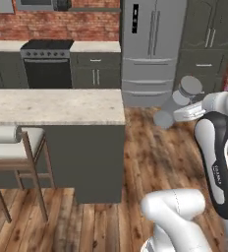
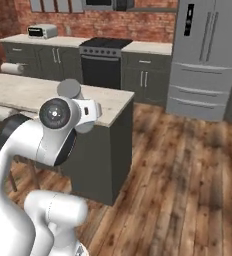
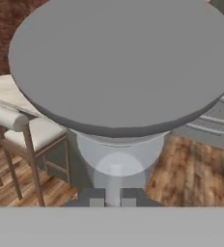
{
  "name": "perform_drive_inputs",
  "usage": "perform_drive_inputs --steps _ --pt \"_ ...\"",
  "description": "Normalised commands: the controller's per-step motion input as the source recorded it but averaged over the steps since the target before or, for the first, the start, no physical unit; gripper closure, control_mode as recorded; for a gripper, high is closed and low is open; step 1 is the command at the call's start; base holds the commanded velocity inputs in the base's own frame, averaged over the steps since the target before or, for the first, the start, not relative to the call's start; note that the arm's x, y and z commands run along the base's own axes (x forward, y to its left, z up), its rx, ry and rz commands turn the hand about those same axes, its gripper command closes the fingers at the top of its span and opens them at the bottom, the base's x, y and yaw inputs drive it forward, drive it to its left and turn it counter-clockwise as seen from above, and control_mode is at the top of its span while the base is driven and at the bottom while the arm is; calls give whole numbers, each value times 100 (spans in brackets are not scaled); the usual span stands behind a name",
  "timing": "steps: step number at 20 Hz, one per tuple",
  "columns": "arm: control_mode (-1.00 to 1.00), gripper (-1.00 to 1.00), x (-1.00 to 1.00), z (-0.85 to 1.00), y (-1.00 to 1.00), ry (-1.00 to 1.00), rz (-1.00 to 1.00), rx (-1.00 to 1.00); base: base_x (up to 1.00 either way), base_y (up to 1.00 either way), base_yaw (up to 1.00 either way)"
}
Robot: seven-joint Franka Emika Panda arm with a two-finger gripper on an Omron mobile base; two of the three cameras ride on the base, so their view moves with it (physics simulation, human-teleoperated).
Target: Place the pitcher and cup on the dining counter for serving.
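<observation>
Grey pitcher [image 3: 119, 82], just one, clamped in the gripper [image 3: 113, 197]

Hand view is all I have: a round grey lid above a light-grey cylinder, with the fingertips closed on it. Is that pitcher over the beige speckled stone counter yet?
Observer: No. In the left base view the tall light-grey pitcher hangs over the wooden floor, beyond the end of the beige speckled dining counter.
Operator: Is it upright?
Observer: Tilted. Its lid points up toward the steel fridge and its base sits lower, toward the counter.
Operator: Anything at the counter's far end?
Observer: The right base view shows a white padded stool backrest there.
</observation>
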Motion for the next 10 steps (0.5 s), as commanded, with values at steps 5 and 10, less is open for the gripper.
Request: perform_drive_inputs --steps 5,10 --pt "100 100 0 0 0 0 0 0 81 12 61" --pt "100 100 0 0 0 0 0 0 59 -9 22"
